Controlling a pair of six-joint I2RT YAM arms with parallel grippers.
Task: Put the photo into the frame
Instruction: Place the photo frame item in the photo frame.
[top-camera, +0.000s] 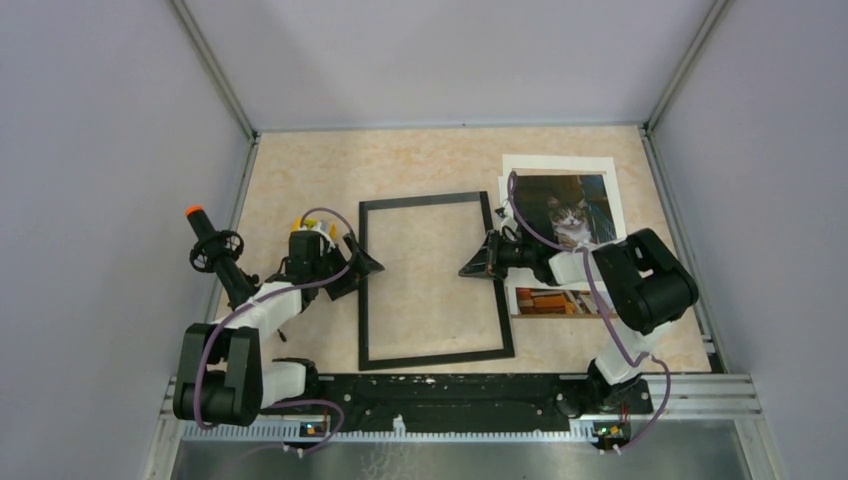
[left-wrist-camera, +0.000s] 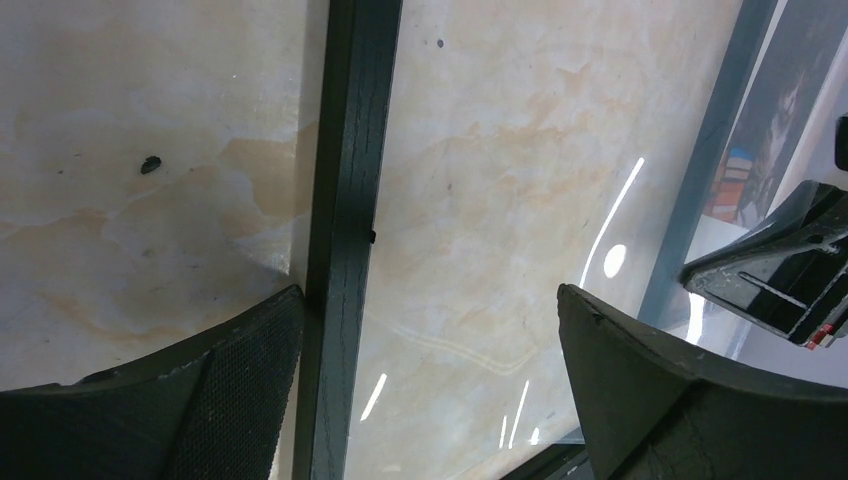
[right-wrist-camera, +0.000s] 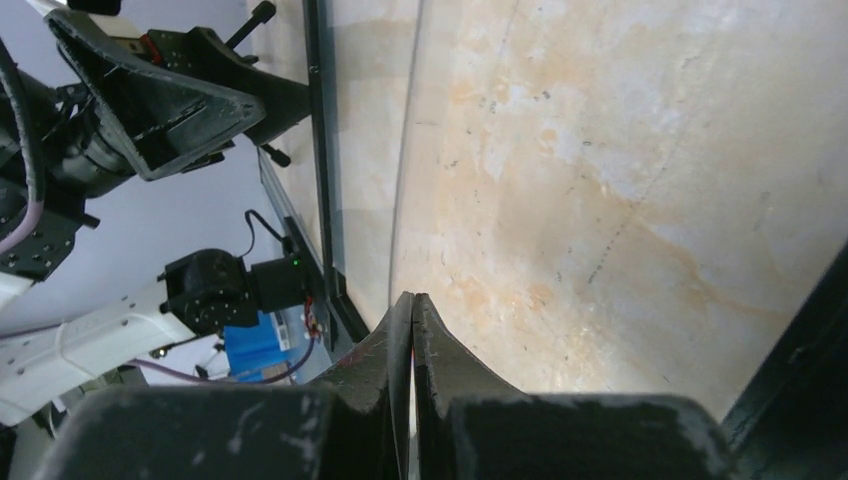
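Note:
The black frame (top-camera: 430, 280) lies flat mid-table, and its pane shows glare in the left wrist view. The photo (top-camera: 572, 215), a cat print with a white border, lies face up just right of the frame, partly under my right arm. My left gripper (top-camera: 360, 265) is open and straddles the frame's left bar (left-wrist-camera: 345, 200), which runs close to the left finger (left-wrist-camera: 230, 390). My right gripper (top-camera: 468, 268) is shut, its tips (right-wrist-camera: 412, 298) low over the pane just inside the frame's right bar (right-wrist-camera: 800, 350). I see nothing clearly held in it. The photo's edge (left-wrist-camera: 790, 90) shows beyond the right bar.
A black stand with an orange tip (top-camera: 194, 211) sits at the table's left edge. Grey walls close in the beige table (top-camera: 300, 170) on three sides. A metal rail (top-camera: 450, 400) with both arm bases runs along the near edge.

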